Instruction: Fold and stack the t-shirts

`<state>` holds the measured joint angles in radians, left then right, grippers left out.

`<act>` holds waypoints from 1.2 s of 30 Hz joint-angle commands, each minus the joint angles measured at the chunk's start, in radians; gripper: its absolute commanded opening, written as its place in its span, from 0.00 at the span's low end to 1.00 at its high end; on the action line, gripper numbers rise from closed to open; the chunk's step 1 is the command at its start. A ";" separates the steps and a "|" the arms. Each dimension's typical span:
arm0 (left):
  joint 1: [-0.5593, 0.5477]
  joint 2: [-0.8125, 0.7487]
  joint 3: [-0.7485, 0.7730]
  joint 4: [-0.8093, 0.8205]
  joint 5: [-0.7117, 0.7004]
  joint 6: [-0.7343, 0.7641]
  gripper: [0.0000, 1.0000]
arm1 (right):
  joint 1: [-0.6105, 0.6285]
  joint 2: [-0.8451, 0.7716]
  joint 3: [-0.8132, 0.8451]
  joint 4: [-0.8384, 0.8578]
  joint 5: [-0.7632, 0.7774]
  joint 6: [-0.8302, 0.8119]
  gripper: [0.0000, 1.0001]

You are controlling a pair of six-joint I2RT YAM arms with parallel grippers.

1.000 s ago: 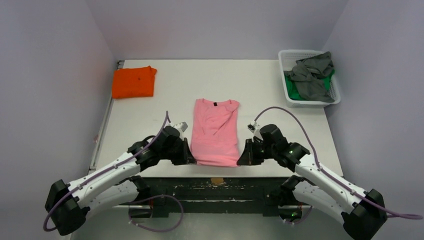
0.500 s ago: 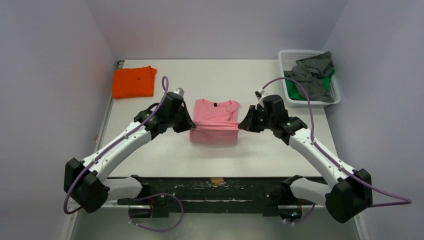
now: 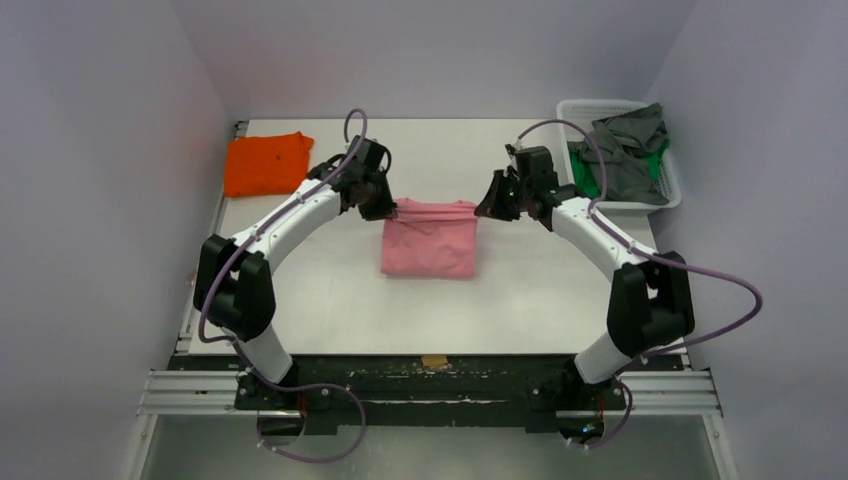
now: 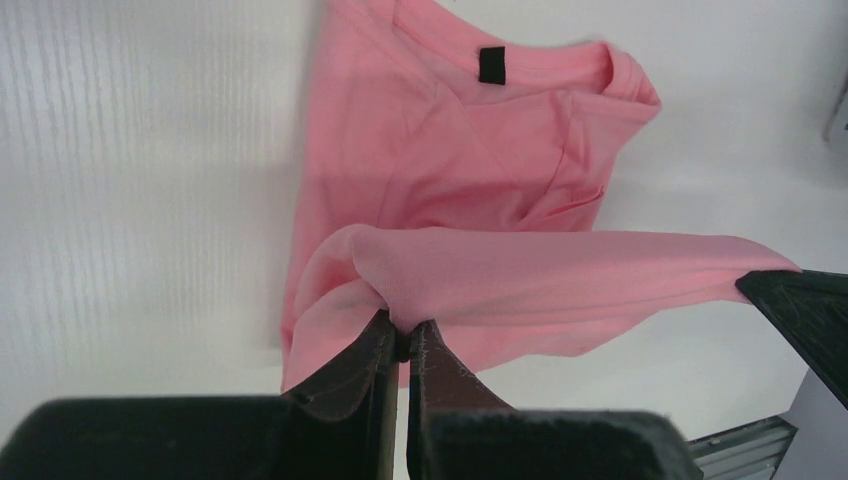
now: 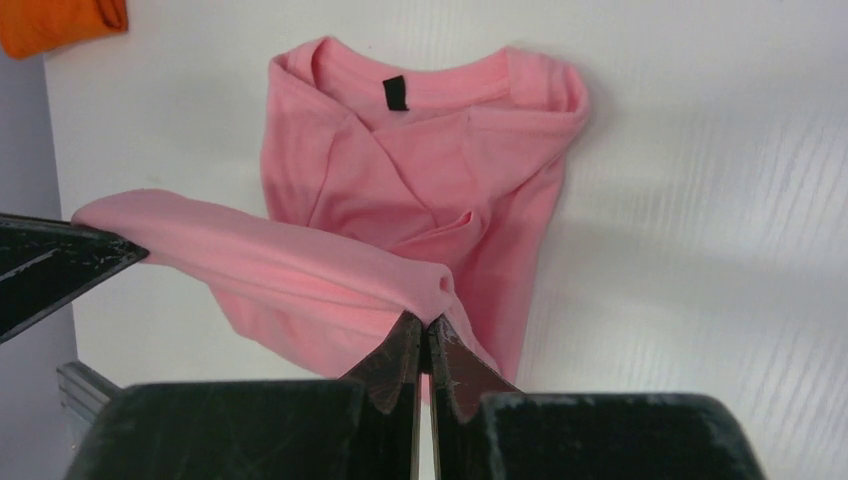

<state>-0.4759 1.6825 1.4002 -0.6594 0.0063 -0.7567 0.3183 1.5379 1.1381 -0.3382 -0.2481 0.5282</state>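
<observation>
The light pink t-shirt (image 3: pixel 430 243) lies in the middle of the table, its hem end lifted and folded over toward the collar. My left gripper (image 3: pixel 388 210) is shut on the hem's left corner (image 4: pixel 400 290). My right gripper (image 3: pixel 482 208) is shut on the hem's right corner (image 5: pixel 425 300). Both hold the edge taut just above the collar end. The black neck label shows in both wrist views (image 4: pixel 491 64) (image 5: pixel 396 92). A folded bright orange t-shirt (image 3: pixel 266 163) lies at the far left. Grey t-shirts (image 3: pixel 628 150) and a green one (image 3: pixel 597 184) fill the basket.
A white plastic basket (image 3: pixel 570 112) stands at the far right corner. The table's left edge has a metal rail (image 3: pixel 203 270). Purple walls close in on three sides.
Both grippers have carried the pink shirt's hem from the near edge away toward the collar, folding the shirt roughly in half. Both arms are now stretched far out.
</observation>
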 commanded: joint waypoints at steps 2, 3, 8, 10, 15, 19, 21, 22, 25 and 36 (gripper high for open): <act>0.052 0.089 0.141 -0.033 -0.037 0.061 0.00 | -0.038 0.137 0.132 0.031 0.033 -0.029 0.00; 0.057 0.117 0.167 -0.045 -0.035 0.069 0.00 | -0.039 0.162 0.152 0.027 0.043 -0.027 0.00; 0.080 0.240 0.266 -0.063 0.025 0.097 0.01 | -0.045 0.239 0.213 0.021 0.111 -0.008 0.00; 0.083 0.276 0.293 -0.062 0.046 0.099 0.01 | -0.048 0.265 0.226 0.024 0.127 0.000 0.00; 0.090 0.340 0.350 -0.055 0.059 0.100 0.14 | -0.059 0.338 0.278 0.026 0.133 0.016 0.00; 0.107 0.386 0.441 -0.077 0.068 0.109 0.68 | -0.079 0.409 0.353 0.054 0.185 0.024 0.53; 0.114 0.387 0.471 -0.099 0.067 0.111 0.81 | -0.085 0.430 0.399 0.042 0.210 0.017 0.84; 0.115 0.376 0.459 -0.099 0.066 0.112 0.86 | -0.085 0.426 0.411 0.024 0.205 0.007 0.86; 0.115 0.323 0.361 -0.052 0.081 0.120 0.96 | -0.084 0.346 0.316 0.071 0.194 -0.020 0.90; 0.116 0.362 0.182 0.064 0.215 0.149 0.88 | -0.084 0.005 -0.098 0.141 0.126 0.027 0.92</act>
<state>-0.3611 2.0045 1.5696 -0.6678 0.1661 -0.6415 0.2302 1.6485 1.1339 -0.2451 -0.0948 0.5362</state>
